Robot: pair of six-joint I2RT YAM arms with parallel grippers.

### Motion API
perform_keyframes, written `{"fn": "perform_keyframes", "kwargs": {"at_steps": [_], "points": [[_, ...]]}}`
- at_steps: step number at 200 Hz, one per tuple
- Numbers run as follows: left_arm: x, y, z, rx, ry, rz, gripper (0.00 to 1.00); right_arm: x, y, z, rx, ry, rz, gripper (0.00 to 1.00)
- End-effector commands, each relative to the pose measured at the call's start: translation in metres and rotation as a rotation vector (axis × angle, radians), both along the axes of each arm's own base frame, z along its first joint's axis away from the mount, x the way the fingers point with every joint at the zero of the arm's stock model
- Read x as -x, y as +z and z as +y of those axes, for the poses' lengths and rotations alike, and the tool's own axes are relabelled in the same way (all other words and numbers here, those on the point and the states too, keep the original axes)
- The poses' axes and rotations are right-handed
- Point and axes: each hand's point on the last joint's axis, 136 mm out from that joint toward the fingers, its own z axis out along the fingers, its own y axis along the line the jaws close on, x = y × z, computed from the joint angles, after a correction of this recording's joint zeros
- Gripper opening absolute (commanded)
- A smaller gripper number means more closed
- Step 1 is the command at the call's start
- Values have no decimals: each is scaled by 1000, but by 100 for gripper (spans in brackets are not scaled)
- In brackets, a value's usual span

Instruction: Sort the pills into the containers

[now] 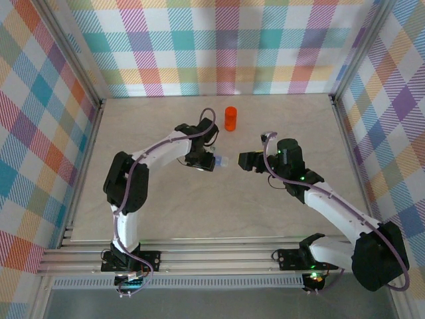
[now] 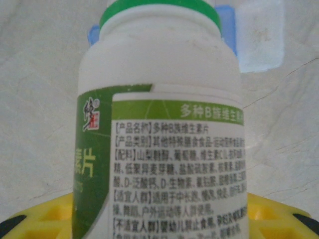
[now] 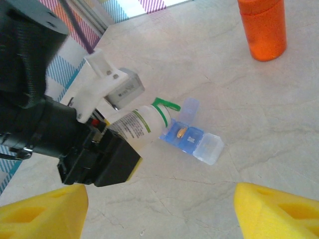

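1. Left hand [image 1: 204, 159]: closed part-way on the white bottle [image 2: 159, 99], gripping it low on the body; yellow fingers [image 2: 40, 224] flank its base in the left wrist view; grip looks square, no slip evident.
2. White bottle: tipped over nearly on its side, green cap [image 2: 159, 10] end pointing at the pill box [image 3: 199, 143]; whether the mouth is open cannot be told.
3. Pill box: flat on the tabletop [image 1: 166, 212], just beside the bottle's neck; lids [image 3: 212, 149] thrown open; one orange pill [image 3: 180, 132] lies in an open compartment [image 3: 191, 138].
4. Step in hand, as judged: dosing pills from bottle into box; recommendations:
   - bring the neck squarely over a single open compartment before tipping further;
   - tilt in small increments so pills leave singly;
   - hold the neck low to limit bounce;
   - the box looks light and nothing restrains it, so avoid nudging it with the neck.
5. Right hand [image 3: 159, 211]: jaws wide apart, holding nothing; it hovers near the box, on the side away from the bottle; well placed to steady the box or recover strays, provided it stays out of the pour line.
6. Orange bottle [image 3: 261, 27]: upright, well apart beyond the box; no hindrance.
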Motion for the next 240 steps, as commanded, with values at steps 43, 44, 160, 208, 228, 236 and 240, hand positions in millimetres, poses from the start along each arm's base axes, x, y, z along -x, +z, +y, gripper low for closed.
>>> {"fn": "perform_keyframes", "kwargs": {"at_steps": [43, 44, 160, 208, 228, 236, 240], "points": [[-17, 35, -9, 169, -45, -263, 0, -5, -5, 4, 12, 16, -21, 77], [-17, 35, -9, 171, -47, -268, 0, -5, -5, 4, 12, 16, -22, 77], [49, 226, 6, 612, -395, -1356, 0, 2, 53, 9, -18, 89, -209, 77], [79, 303, 31, 636, -340, -1679, 0, 7, 105, 22, -67, 177, -310, 77], [67, 294, 17, 580, -407, -1638, 0, 16, 121, 32, -108, 255, -343, 77], [64, 287, 9, 587, -437, -1612, 0, 23, 128, 39, -120, 328, -367, 77], [62, 283, 6, 593, -447, -1600, 0, 27, 133, 42, -125, 358, -380, 77]]}}
